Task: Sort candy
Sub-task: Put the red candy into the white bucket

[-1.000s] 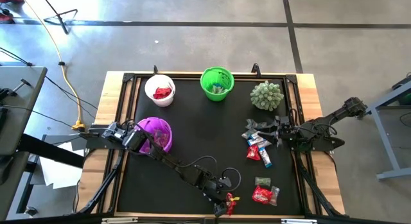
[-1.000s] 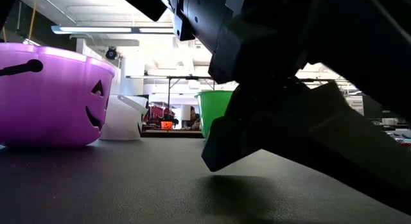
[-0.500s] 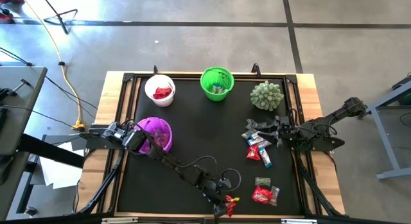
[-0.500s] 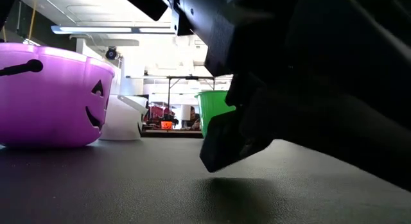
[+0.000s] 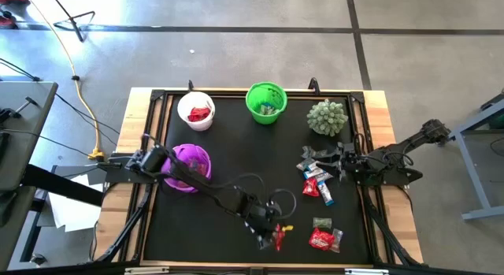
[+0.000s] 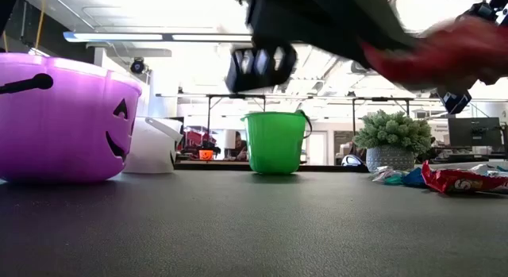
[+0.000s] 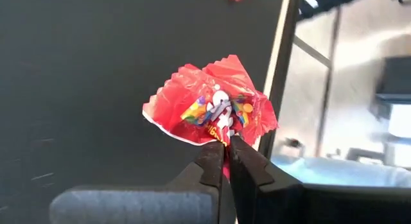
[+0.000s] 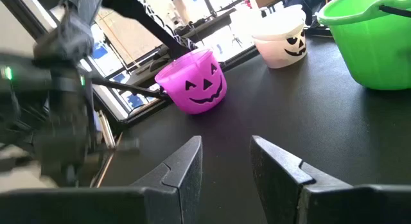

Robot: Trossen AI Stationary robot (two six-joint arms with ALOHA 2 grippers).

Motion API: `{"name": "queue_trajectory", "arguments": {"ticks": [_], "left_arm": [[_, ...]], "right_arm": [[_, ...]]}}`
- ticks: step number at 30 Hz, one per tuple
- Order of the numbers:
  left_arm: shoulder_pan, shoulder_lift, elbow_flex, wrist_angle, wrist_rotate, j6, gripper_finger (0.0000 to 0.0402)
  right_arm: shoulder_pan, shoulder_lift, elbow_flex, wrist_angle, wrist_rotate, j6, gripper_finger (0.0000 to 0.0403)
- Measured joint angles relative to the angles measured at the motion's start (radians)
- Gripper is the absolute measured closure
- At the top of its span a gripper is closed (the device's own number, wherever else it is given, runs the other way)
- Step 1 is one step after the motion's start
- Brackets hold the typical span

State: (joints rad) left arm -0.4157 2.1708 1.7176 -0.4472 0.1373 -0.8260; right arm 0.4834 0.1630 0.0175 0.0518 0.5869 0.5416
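Currently, a purple pumpkin bucket [image 5: 191,166] is seen at the worktop's [image 5: 236,157] left, with a white bucket [image 5: 196,110] behind it holding red candy; the left gripper [image 5: 276,240] is placed near the front edge, fingers [image 7: 212,161] pinched shut on a red candy wrapper [image 7: 212,110], lifted off the surface; a green bucket [image 5: 266,102] is set at the back centre; loose candy [image 5: 318,183] is scattered right of centre, beside a spiky green potted plant; the right gripper [image 5: 309,160] is parked over that pile, fingers [image 8: 183,169] apart, nothing held.
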Motion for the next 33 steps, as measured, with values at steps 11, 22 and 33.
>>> {"name": "queue_trajectory", "arguments": {"ticks": [11,22,33], "left_arm": [[0.033,-0.317,0.002,-0.417,-0.417,0.012,0.0398],[0.089,-0.478,0.002,-0.81,-0.695,-0.168,0.0399],[0.248,-0.615,0.002,-1.108,-0.813,-0.121,0.0399]], "right_arm": [[0.0,0.0,0.0,0.0,0.0,0.0,0.0276],[0.0,0.0,0.0,0.0,0.0,0.0,0.0276],[0.0,0.0,0.0,0.0,0.0,0.0,0.0276]]}}
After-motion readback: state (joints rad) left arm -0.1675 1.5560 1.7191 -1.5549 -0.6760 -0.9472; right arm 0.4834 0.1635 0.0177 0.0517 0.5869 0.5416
